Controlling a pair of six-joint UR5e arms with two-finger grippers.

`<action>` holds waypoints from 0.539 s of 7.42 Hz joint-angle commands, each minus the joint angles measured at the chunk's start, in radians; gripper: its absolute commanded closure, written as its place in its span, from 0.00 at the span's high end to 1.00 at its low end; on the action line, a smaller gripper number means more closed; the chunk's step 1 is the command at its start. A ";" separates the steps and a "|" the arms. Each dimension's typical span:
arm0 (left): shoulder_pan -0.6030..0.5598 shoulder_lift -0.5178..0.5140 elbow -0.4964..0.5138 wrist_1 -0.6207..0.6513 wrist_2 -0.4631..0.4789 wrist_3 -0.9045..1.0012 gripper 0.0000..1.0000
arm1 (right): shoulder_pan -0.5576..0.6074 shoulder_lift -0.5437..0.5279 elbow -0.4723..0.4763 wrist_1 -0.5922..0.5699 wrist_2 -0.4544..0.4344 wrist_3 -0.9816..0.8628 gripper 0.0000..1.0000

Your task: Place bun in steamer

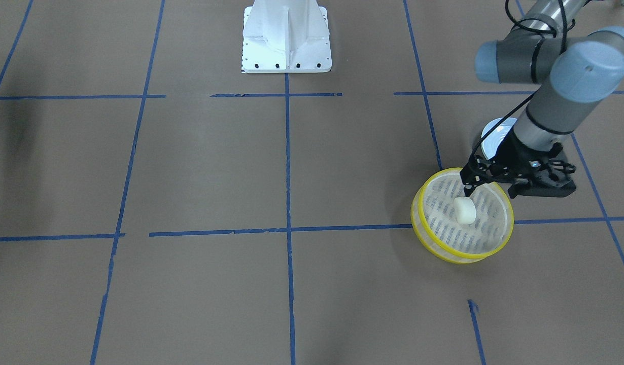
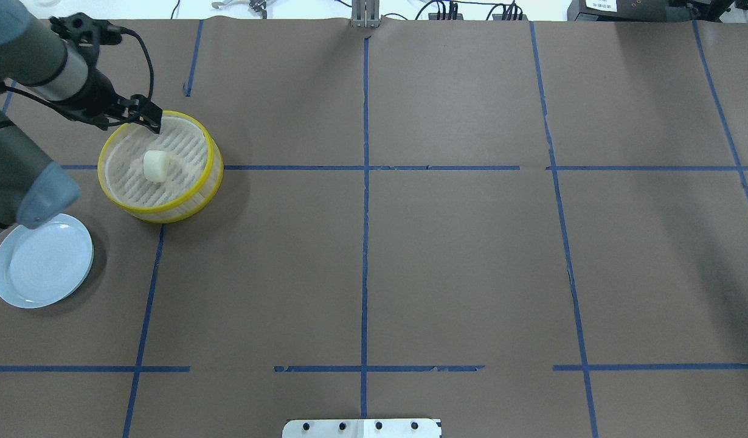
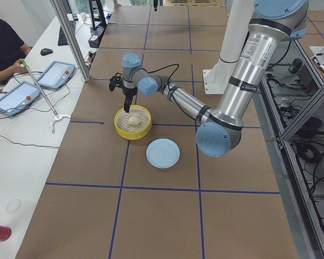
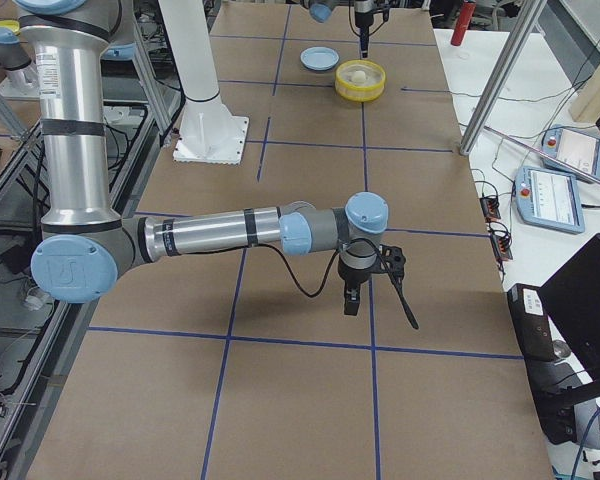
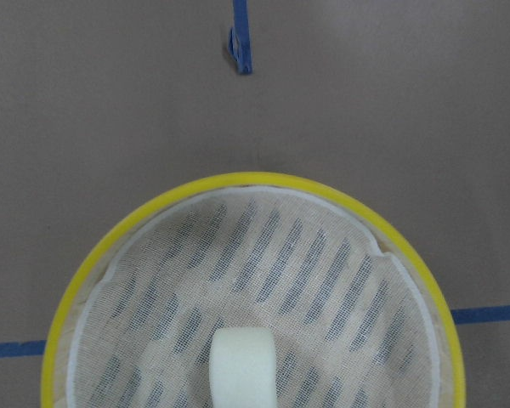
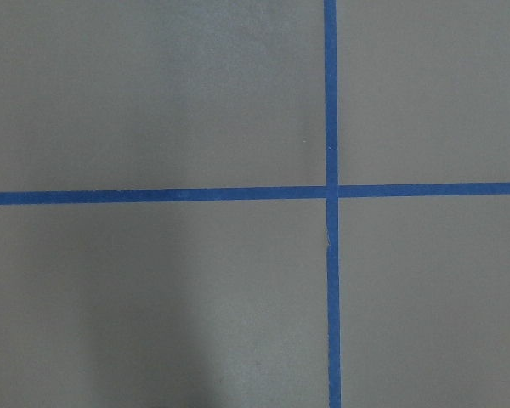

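The bun [image 1: 464,210] is a small cream-white lump lying on the slotted base of the steamer [image 1: 499,242], a round basket with yellow rims. Both also show in the overhead view, the bun [image 2: 155,165] and the steamer [image 2: 211,176], and in the left wrist view, the bun [image 5: 243,368] and the steamer [image 5: 127,234]. My left gripper [image 1: 468,186] hangs above the steamer, empty, apart from the bun, and looks open. My right gripper [image 4: 352,295] shows only in the exterior right view, low over bare table far from the steamer; it is open.
A pale blue plate [image 2: 42,260], empty, lies beside the steamer on the robot's side. The white robot base [image 1: 286,38] stands at the table's middle edge. Blue tape lines cross the brown table. Operators' tablets [image 3: 54,74] sit on a side bench.
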State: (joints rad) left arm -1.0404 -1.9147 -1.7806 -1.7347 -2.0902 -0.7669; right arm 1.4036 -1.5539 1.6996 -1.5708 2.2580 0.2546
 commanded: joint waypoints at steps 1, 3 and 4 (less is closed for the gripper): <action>-0.178 0.119 -0.156 0.001 -0.011 0.027 1.00 | 0.000 0.000 0.000 0.000 0.000 0.000 1.00; -0.362 0.265 -0.124 0.003 -0.173 0.469 1.00 | 0.000 0.000 0.000 0.000 0.000 0.000 1.00; -0.457 0.305 -0.046 0.003 -0.209 0.577 1.00 | 0.000 0.000 0.000 0.000 0.000 0.000 1.00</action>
State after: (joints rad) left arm -1.3788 -1.6747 -1.8977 -1.7324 -2.2264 -0.3751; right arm 1.4036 -1.5540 1.6996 -1.5708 2.2580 0.2546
